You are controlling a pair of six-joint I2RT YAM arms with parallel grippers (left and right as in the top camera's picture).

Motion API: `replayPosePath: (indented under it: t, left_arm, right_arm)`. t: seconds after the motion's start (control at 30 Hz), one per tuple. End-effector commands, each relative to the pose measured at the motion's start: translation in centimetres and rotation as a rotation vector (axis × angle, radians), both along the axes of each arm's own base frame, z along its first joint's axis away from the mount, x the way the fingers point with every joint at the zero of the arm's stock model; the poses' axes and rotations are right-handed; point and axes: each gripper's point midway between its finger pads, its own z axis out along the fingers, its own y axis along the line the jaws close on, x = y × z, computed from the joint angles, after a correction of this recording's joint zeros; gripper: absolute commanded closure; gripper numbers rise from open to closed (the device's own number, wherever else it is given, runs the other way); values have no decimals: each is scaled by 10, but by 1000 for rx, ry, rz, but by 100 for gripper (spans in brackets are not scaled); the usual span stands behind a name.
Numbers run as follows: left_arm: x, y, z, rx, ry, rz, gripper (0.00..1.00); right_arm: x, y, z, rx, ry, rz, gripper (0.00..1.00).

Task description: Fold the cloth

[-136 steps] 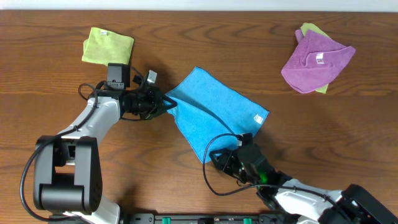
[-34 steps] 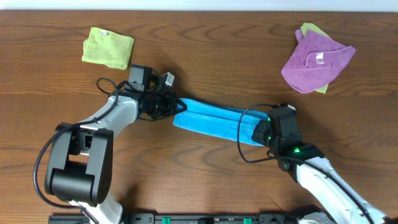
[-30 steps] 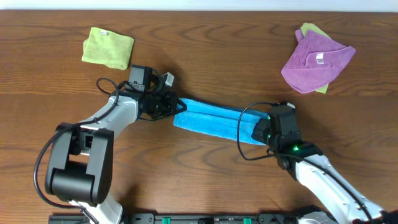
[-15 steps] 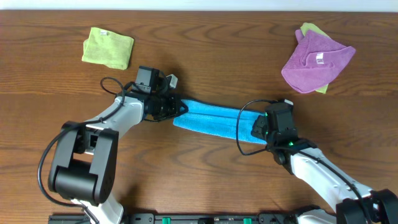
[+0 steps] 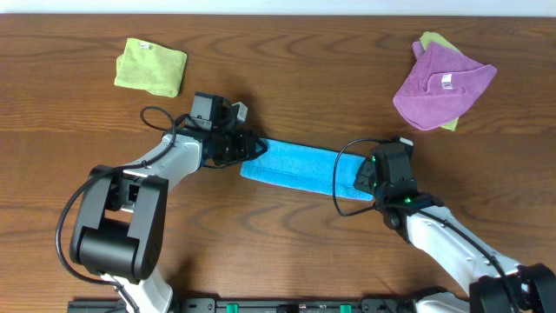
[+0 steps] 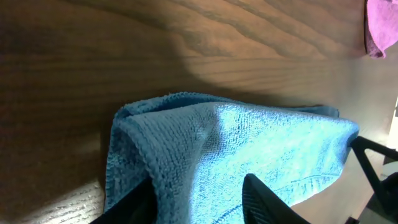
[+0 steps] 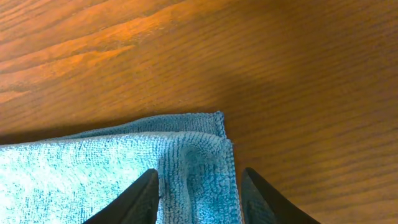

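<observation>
The bright blue cloth [image 5: 300, 168] lies on the wooden table as a long narrow strip, folded in half lengthwise. My left gripper [image 5: 252, 148] is at its left end, with open jaws straddling that end in the left wrist view [image 6: 198, 202], where the cloth [image 6: 249, 143] shows a doubled edge. My right gripper [image 5: 363, 178] is at the right end, its jaws open [image 7: 199, 199] on either side of the doubled corner of the cloth [image 7: 124, 168]. The white tag is hidden.
A folded light green cloth [image 5: 151, 65] lies at the back left. A purple cloth [image 5: 443, 83] lies at the back right on top of another light green cloth [image 5: 432, 41]. Bare wood surrounds the blue strip.
The cloth was held up at its left end by my left gripper; my right gripper carried its near edge over to the far side, making a strip. In the last half second the strip has settled flatter.
</observation>
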Motion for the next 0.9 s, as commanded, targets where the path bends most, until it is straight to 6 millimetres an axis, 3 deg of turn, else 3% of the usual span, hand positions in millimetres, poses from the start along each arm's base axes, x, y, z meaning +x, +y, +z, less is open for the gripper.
replayPosePath:
  t: [0.0, 0.23, 0.5, 0.73, 0.8, 0.87]
  left_arm:
    - [4, 1, -1, 10, -10, -2, 56]
    - [7, 12, 10, 6, -38, -5, 52]
    - [11, 28, 24, 33, -52, -21, 54]
    - [23, 28, 62, 47, -119, -55, 56]
    - [26, 24, 68, 41, -128, -61, 62]
    - [23, 19, 67, 40, -122, -70, 78]
  right_arm:
    - [10, 1, 10, 4, -24, 1, 56]
    - [13, 2, 23, -8, 21, 1, 53]
    - [-7, 6, 11, 12, 127, 25, 51]
    - [-20, 5, 15, 119, 170, -68, 44]
    - [-24, 2, 22, 145, 167, -97, 42]
    - [-30, -3, 29, 160, 168, -132, 39]
